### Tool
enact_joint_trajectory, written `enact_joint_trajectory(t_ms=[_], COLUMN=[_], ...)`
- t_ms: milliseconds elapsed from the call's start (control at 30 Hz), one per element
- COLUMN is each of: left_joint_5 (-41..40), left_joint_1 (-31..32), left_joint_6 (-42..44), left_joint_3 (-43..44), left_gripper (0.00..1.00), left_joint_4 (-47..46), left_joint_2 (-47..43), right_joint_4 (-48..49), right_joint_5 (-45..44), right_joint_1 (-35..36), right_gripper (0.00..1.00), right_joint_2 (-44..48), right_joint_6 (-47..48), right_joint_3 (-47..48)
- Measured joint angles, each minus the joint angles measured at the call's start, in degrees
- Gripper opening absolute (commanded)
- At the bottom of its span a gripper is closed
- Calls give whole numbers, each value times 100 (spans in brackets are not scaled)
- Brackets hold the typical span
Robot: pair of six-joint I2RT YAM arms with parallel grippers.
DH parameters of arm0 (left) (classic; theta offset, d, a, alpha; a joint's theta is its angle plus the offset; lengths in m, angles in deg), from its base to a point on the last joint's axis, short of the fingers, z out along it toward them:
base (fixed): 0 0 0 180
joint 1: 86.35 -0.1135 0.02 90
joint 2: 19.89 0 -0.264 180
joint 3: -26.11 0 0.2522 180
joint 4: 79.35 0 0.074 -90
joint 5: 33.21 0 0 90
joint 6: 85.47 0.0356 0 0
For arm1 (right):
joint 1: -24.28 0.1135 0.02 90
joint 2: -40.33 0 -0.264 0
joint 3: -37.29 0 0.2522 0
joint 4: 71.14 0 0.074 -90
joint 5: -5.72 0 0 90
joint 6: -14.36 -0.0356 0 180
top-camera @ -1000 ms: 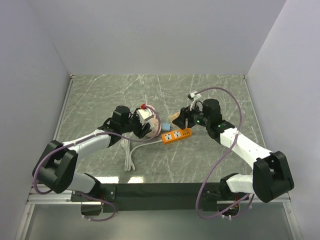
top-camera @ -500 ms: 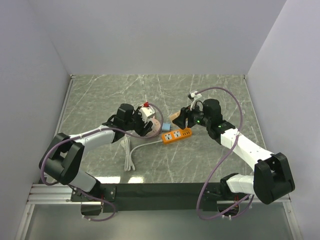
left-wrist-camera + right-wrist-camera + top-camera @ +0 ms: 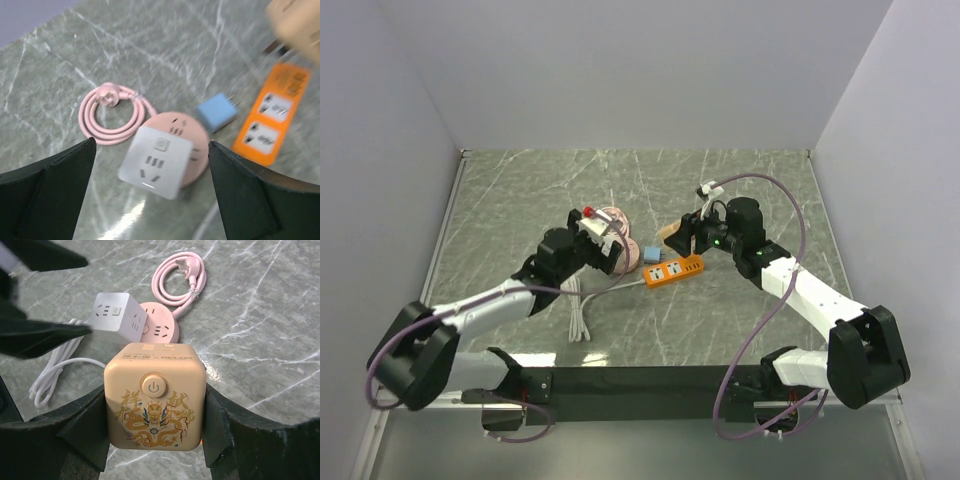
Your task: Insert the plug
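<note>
Right wrist view has my right claw (image 3: 155, 432) clamped on the yellow cube plug (image 3: 155, 390) — prongs hidden, so it could miss the orange strip (image 3: 675, 271) close by, which my left claw (image 3: 155, 187), spread wide and empty, isn't bracing.

Grey-green marbled tabletop (image 3: 520, 190). On it, close together: orange power strip (image 3: 675, 270), blue plug (image 3: 216, 111) just beside, pink round socket (image 3: 192, 145) with coiled pink cord (image 3: 116, 136), white cube socket (image 3: 156, 161) touching it. Nearer the arm bases, a looped white cable (image 3: 578, 318).
</note>
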Motion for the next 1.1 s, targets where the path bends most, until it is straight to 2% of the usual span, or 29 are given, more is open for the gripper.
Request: enact_joint_trajectory(t_ms=[167, 300, 467, 633, 867, 1100], left_joint_5=[-621, -1008, -1578, -1947, -2070, -2330], left_joint_1=[599, 706, 721, 787, 796, 800], left_joint_6=[-765, -1526, -2306, -2730, -2929, -2942], left_joint_3=[-599, -804, -894, -1038, -1141, -994], left_gripper=[99, 99, 99, 100, 99, 99], left_joint_4=[-356, -267, -63, 151, 236, 479], left_joint_2=[-942, -1294, -1189, -981, -916, -118], right_joint_4=[68, 122, 240, 269, 271, 297], right_joint_5=[66, 133, 170, 173, 177, 234], right_joint_1=[0, 0, 0, 0, 0, 0], right_gripper=[0, 0, 0, 0, 0, 0], right_joint_2=[0, -2, -2, 0, 0, 2], right_joint_6=[0, 0, -4, -11, -24, -46], right_joint_3=[0, 0, -2, -20, -22, -33])
